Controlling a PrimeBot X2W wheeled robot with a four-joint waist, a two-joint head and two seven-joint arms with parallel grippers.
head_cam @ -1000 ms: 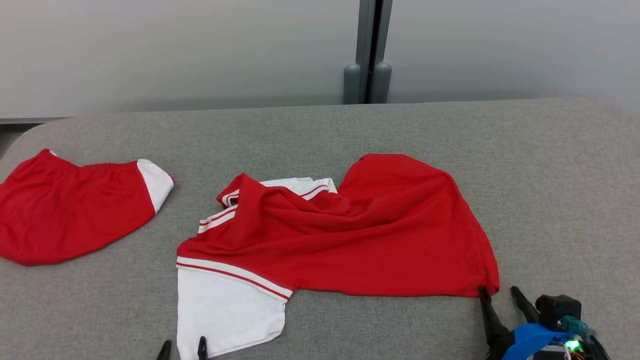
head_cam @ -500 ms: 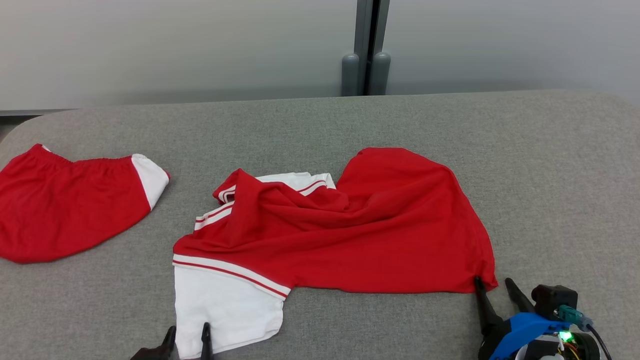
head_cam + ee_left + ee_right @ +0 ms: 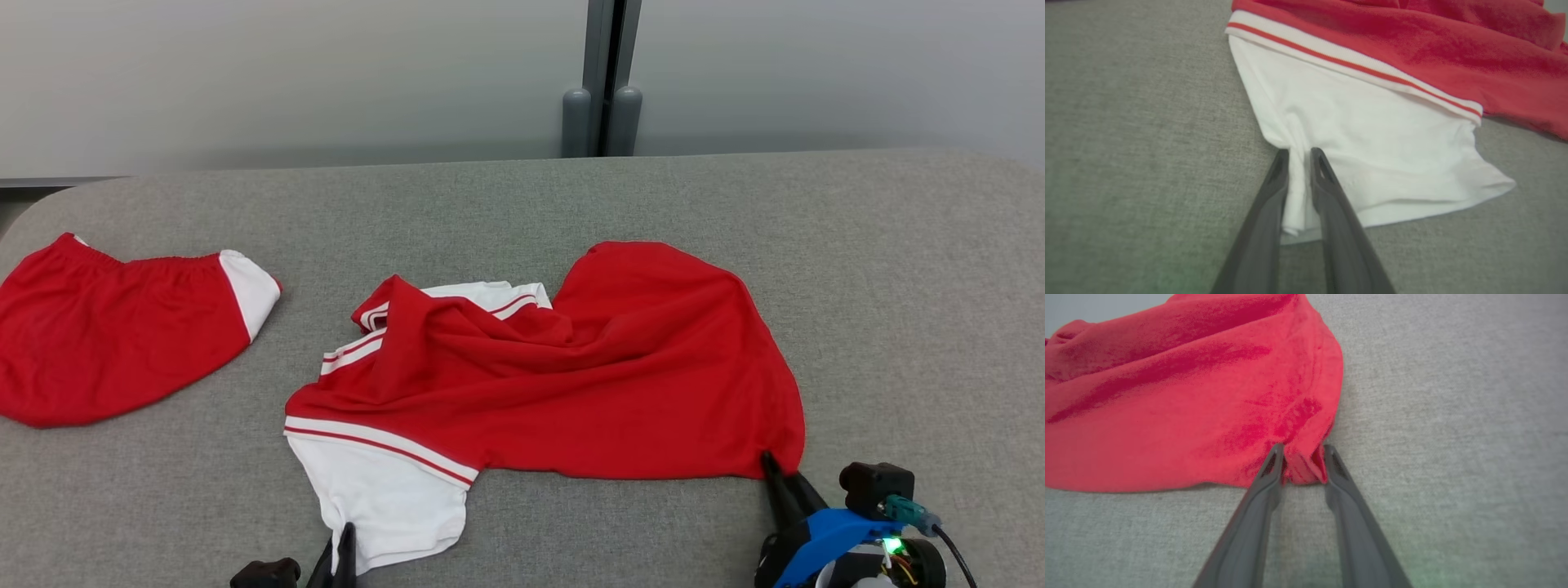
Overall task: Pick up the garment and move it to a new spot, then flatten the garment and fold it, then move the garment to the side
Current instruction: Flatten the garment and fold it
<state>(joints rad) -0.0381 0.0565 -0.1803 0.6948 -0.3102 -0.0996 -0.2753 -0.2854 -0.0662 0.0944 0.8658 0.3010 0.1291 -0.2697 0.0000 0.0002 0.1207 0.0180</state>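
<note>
left gripper [image 3: 341, 539]: clenched on bunched hem of white sleeve [image 3: 1372, 134], toward near edge of surface, left of middle; cloth squeezed between both fingers [image 3: 1265, 212].
right gripper [image 3: 1303, 450]: pinching near-right corner of red cloth, small fold caught between the tips; blue plastic housing [image 3: 833, 531] with green light [image 3: 894, 545] just behind the fingers.
crumpled red short-sleeved jersey with white stripe-trimmed sleeves [image 3: 604, 384]: lying on middle of surface, nearer its near edge than its far edge; body wrinkled, creases running left to right; second sleeve on far-left side, partly under red cloth.
red garment with gathered edge and white end panel [image 3: 98, 343]: at left edge of surface, well apart from jersey, lying flat.
grey woven fabric surface [image 3: 898, 286]: rounded far corners; carries both garments.
pale grey wall panels [image 3: 245, 73]: beyond far edge; dark grey vertical post [image 3: 602, 73] between them, two rounded grey caps at its foot.
</note>
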